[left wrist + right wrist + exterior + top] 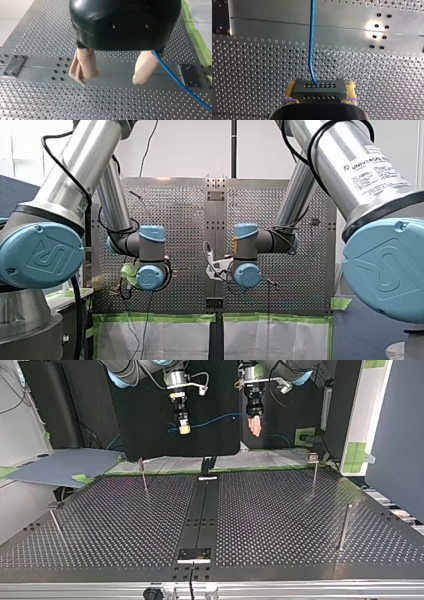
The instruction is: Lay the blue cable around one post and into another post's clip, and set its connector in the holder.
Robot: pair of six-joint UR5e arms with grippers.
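Observation:
In the right wrist view my right gripper (320,96) is shut on a dark grey connector (319,90), yellow pads (291,87) on both its sides. The blue cable (311,50) leaves the connector and runs ahead over the perforated table. The top view shows that gripper (184,429) high above the table's far edge, the cable (215,421) stretching across to my left gripper (255,427). My left gripper (113,76) is open, with nothing between its beige padded fingers (83,66). The cable (175,80) passes along the outer side of one finger.
Thin metal posts stand on the table in the top view: two far ones (143,475) (313,472) and two nearer ones (344,527) (56,525). A small plate (195,555) sits on the centre rail near the front edge. A black plate (189,75) lies on the rail under my left gripper.

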